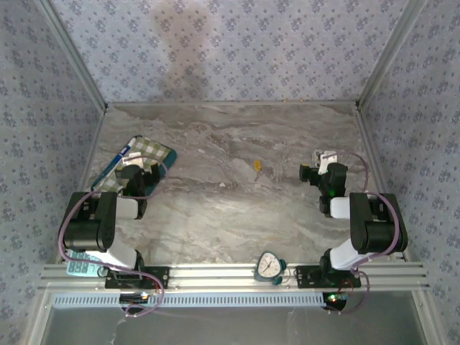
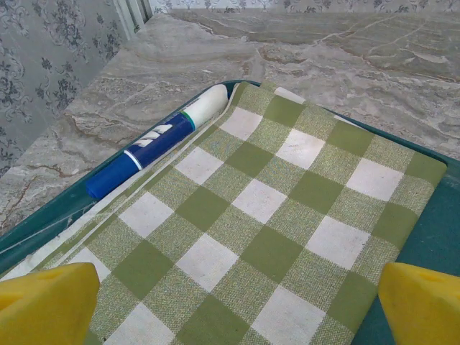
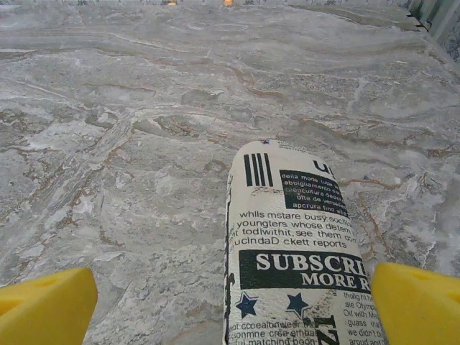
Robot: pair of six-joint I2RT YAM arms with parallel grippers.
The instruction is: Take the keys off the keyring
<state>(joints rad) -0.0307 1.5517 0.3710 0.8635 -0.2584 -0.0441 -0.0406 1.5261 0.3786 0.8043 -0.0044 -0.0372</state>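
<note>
The keys (image 1: 257, 167) show as a tiny yellow-orange item lying on the marble table (image 1: 230, 208) near its middle, between the two arms. The keyring is too small to make out. My left gripper (image 1: 147, 167) (image 2: 237, 320) hangs open over a green-and-white checked cloth (image 2: 273, 215), well left of the keys, with nothing between its yellow fingertips (image 2: 47, 305). My right gripper (image 1: 320, 165) (image 3: 233, 316) is open too, right of the keys. A newsprint-patterned pouch (image 3: 298, 251) lies between its fingertips (image 3: 417, 305), which stand wide of it.
The cloth lies in a teal tray (image 1: 136, 152) with a blue-and-white marker (image 2: 154, 147) along its left rim. A small dial timer (image 1: 268, 266) and a digital display (image 1: 83, 267) sit by the near metal rail. Patterned walls close in the left, right and back.
</note>
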